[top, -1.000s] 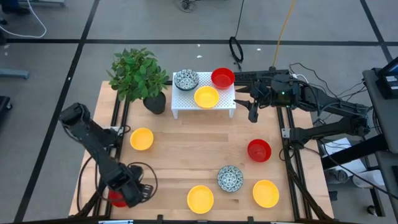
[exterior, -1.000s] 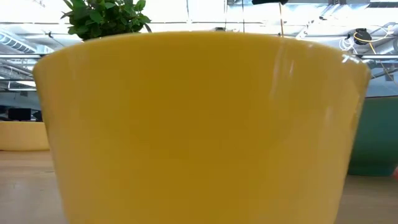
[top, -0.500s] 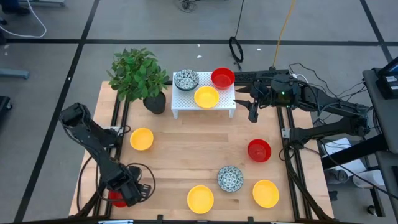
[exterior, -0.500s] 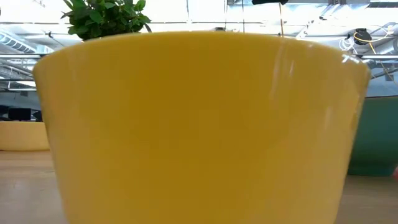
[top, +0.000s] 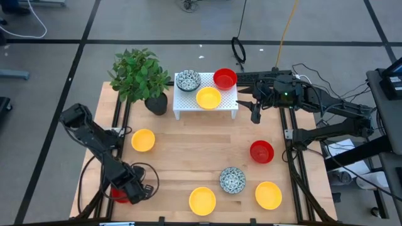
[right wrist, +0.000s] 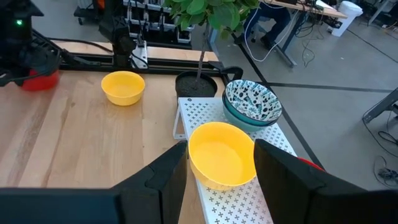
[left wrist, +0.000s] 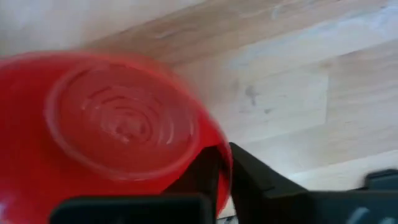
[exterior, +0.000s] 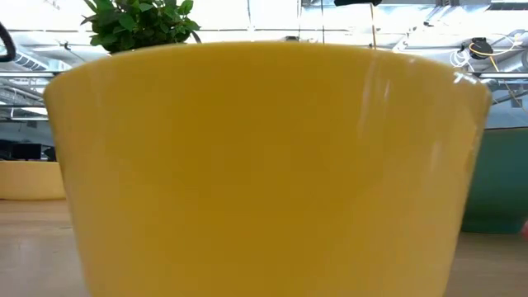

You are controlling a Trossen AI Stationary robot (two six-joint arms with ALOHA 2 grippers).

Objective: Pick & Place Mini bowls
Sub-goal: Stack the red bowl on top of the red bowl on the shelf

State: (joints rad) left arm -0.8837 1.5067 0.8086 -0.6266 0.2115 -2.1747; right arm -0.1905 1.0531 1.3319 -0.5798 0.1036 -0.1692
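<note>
A red mini bowl (top: 115, 196) sits on the wooden table's near left corner, with my left gripper (top: 130, 191) shut on it. In the left wrist view this red bowl (left wrist: 112, 130) fills the picture's left half. My right gripper (top: 254, 108) hangs open above the table's far right, beside a white rack (top: 205, 110). The rack carries a speckled bowl (top: 188, 80), a red bowl (top: 225, 78) and a yellow bowl (top: 208, 97). More bowls rest on the table: yellow (top: 143, 139), red (top: 261, 151), speckled (top: 232, 180), yellow (top: 202, 200), yellow (top: 268, 194). My left gripper pinches the red bowl's rim (left wrist: 219, 155) on the side toward the table's right. One finger (left wrist: 202, 177) is inside the bowl and the other finger (left wrist: 261, 183) is outside. The fingers come from above, slanting steeply down. Whether the bowl's base is on the table, I cannot tell.
A green plant in a black pot (top: 156, 102) stands at the far left beside the rack. In the low view a yellow bowl (exterior: 264, 165) fills nearly the whole picture and hides the table behind it. Bare wood lies in the table's middle.
My left gripper has gone down onto the red bowl at the near left corner and a little toward the table's near edge. More of the bowl is now covered by the gripper. The right arm has kept still.
</note>
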